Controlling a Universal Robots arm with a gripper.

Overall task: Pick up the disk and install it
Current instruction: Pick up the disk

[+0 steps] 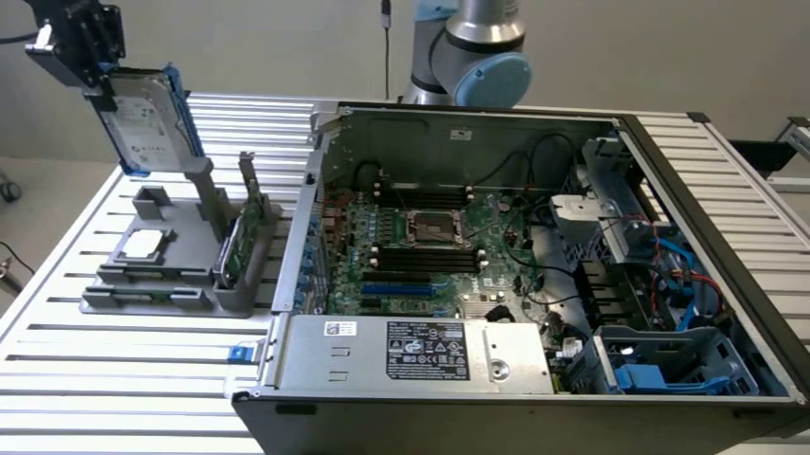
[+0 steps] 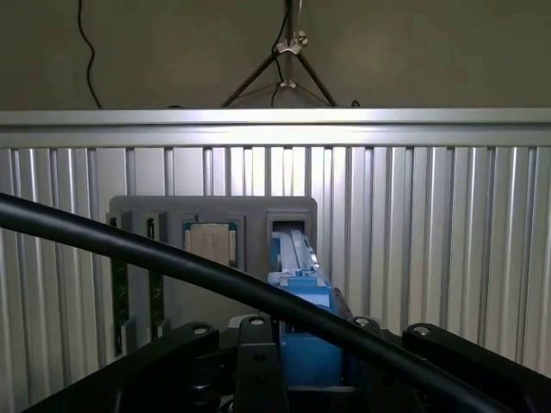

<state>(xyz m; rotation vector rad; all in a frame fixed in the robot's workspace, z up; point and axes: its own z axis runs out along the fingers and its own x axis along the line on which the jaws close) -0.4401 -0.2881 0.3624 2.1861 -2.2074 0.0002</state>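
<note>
my tool (image 1: 101, 81) grips the disk (image 1: 147, 125) by its top edge, upright above the grey holder (image 1: 165, 284), likely to clear its slot.

Even diffuse indoor light, soft shadows inside computer case (image 1: 469, 142), mild sheen on ribbed table (image 1: 127, 379)

You are looking at one disk (image 1: 146, 118), one gripper (image 1: 104, 81) and one robot arm (image 1: 471, 57). On the slatted table (image 1: 76, 379) you are seeing one grey holder (image 1: 177, 275) toward the edge at the exterior view's left, and it is carrying one square silver chip (image 1: 142, 244) and one green circuit card (image 1: 238, 248). Toward the edge at the exterior view's right, one open computer case (image 1: 532, 275) is sitting, housing one silver power supply box (image 1: 405, 353). Beyond the table's far edge, one tripod (image 2: 291, 60) is standing.
</note>
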